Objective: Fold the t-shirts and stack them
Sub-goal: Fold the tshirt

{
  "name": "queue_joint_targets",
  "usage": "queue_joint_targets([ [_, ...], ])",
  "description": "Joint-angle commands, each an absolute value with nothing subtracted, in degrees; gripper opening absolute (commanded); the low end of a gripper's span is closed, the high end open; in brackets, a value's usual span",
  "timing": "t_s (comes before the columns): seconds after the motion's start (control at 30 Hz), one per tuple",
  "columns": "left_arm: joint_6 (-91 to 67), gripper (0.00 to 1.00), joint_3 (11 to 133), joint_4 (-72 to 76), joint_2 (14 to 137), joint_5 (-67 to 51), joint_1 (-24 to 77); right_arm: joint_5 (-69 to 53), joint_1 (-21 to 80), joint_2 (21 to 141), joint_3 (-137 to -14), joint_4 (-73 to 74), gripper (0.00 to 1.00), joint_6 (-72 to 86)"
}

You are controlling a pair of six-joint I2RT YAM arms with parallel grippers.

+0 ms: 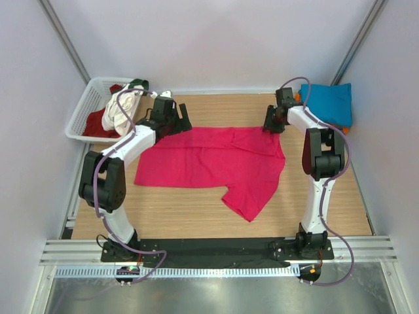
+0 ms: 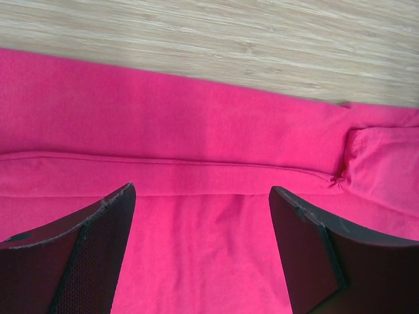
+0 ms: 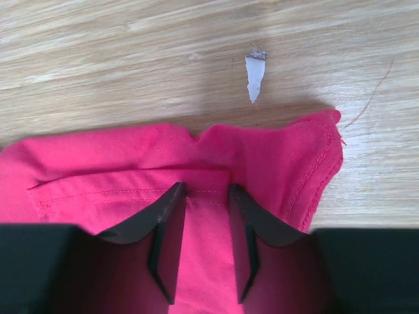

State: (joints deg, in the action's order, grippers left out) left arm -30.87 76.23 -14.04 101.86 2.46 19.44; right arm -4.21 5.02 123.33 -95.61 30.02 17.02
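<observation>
Pink t-shirt [image 1: 209,160] lies spread across the middle of the counter [image 1: 196,219], mostly flat. One sleeve [image 1: 252,196] trails toward the near edge, right of centre.

The left jaws are over the shirt's far left part, spread wide. Pink cloth fills the gap between them, with a long fold line running crosswise just ahead of the tips. Nothing is gripped.

The right jaws are at the shirt's far right corner, drawn in narrow, and a strip of stitched hem sits between the tips. I cannot tell whether they pinch it yet.

A small white scrap [image 3: 254,75] lies on the bare wood just beyond that corner.

Teal t-shirt [image 1: 327,101] is folded flat at the far right corner, with an orange one [image 1: 345,129] peeking from under it.

White basket [image 1: 82,114] at far left holds white cloth [image 1: 121,108] and dark red cloth [image 1: 98,124].
</observation>
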Motion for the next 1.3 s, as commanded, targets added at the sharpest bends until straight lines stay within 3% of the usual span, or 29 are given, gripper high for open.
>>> queue_joint_targets([
  [0.0,-30.5,0.84,78.6,-13.7,102.5,3.0,19.7,-4.5,5.2,123.7,-98.3,29.5,0.37,15.8],
  [0.03,-30.6,0.83,78.6,-13.8,102.5,3.0,19.6,-4.7,5.1,123.6,-98.4,29.5,0.29,15.8],
  [0.23,-30.1,0.84,78.9,-14.0,102.8,4.7,19.7,-5.2,5.1,121.5,-98.8,29.9,0.02,14.9],
  [0.8,-32.4,0.85,85.7,-16.3,111.9,4.0,19.6,-19.0,5.1,102.8,-79.0,20.5,0.01,9.5],
  [1.27,-32.1,0.85,85.3,-16.2,112.6,1.6,19.7,-25.1,5.2,89.5,-63.4,30.1,0.01,3.4],
])
